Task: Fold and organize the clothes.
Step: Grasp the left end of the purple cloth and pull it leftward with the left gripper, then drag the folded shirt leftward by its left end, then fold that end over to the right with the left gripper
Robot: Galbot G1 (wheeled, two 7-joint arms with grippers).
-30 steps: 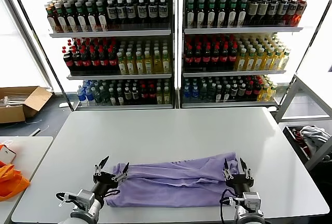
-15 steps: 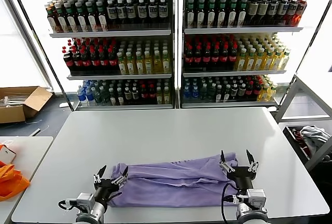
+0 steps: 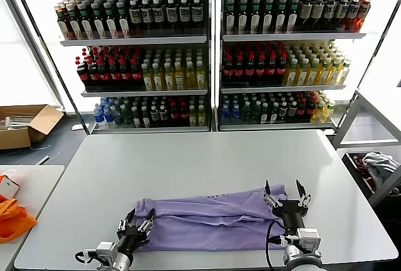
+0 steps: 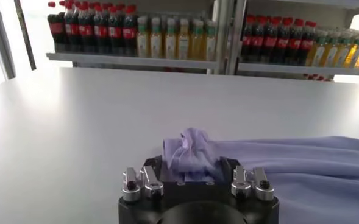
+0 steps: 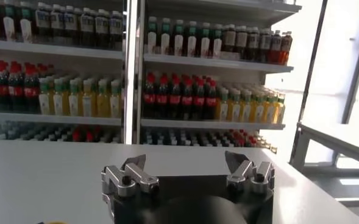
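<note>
On the table's [image 3: 207,158] near edge the left gripper [image 3: 136,225] is closing on the shirt's [image 3: 213,221] bunched end, the right gripper [image 3: 286,198] gapes wide above the other end; better grip both ends before lifting evenly.

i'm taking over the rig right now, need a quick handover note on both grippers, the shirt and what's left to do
Left gripper: at the left end of the lavender T-shirt, fingers still closing in on a bunched bit of its cloth.
Right gripper: open, over the shirt's right end, holding nothing.
Shirt: lies as a long band across the near edge of the white table.
Done: lengthwise fold looks made.
Left: right gripper to take its end, fold the band shorter, tidy it.
</note>
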